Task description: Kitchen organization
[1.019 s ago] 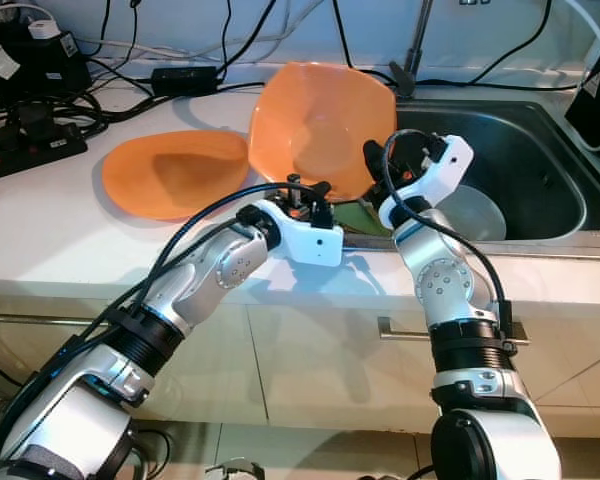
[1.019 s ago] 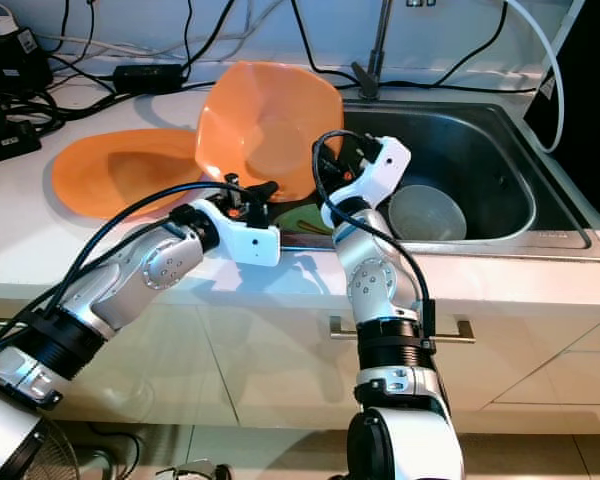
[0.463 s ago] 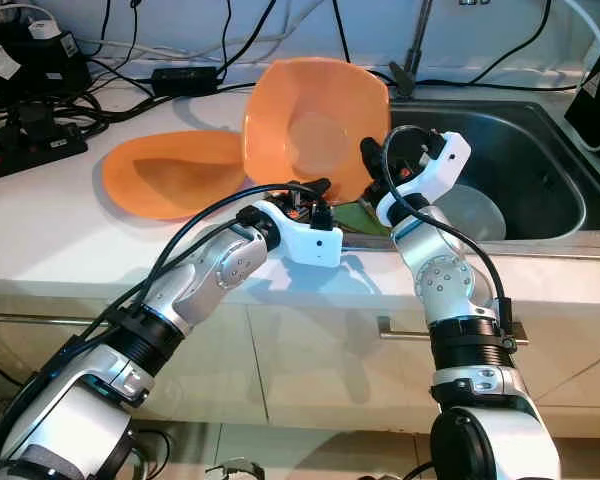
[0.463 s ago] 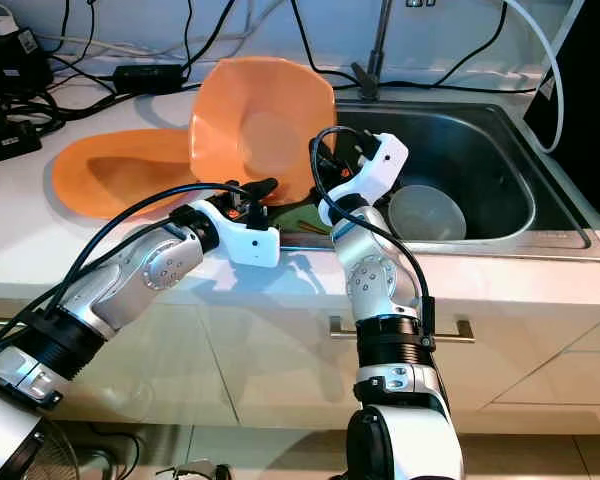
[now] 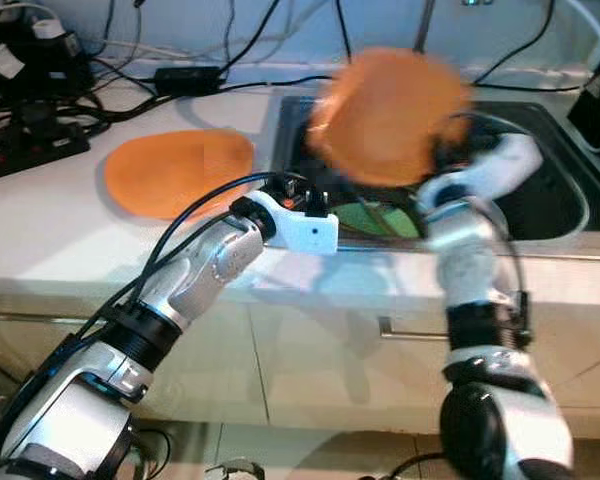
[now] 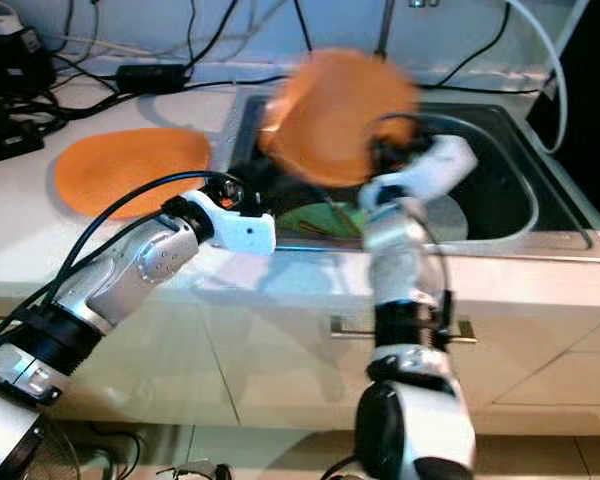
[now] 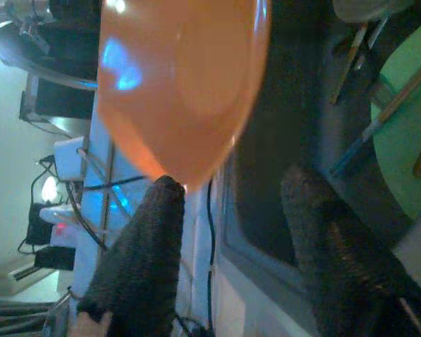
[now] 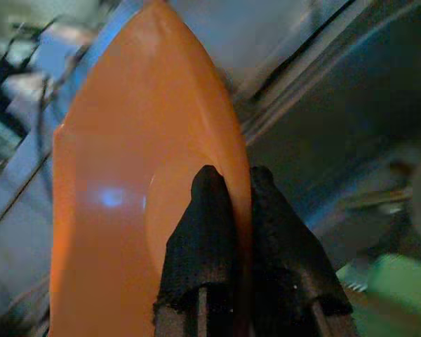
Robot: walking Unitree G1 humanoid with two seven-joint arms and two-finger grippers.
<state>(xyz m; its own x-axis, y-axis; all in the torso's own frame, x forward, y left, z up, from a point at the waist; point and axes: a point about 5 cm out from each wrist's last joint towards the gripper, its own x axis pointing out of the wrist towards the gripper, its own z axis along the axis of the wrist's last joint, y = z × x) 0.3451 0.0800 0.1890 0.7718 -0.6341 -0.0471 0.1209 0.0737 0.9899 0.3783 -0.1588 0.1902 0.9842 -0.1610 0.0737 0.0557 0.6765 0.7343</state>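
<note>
In the eye views, a blurred orange plastic bowl [image 5: 390, 115] is held above the stainless steel sink [image 5: 555, 195] by the right gripper [image 8: 228, 203]. A flat orange plate [image 5: 178, 170] lies on the white counter [image 5: 50, 225].

In the left wrist view, the left gripper [image 7: 231, 203] is seen with fingers apart, the bowl's edge just beyond one tip.

In the right wrist view, the fingers are clamped together on the bowl's rim.

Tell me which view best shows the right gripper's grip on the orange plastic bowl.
The right wrist view: both black fingers pinch the rim of the orange plastic bowl sharply. The eye views show the bowl blurred above the steel sink. The left wrist view shows its inside, without that grip.
</note>
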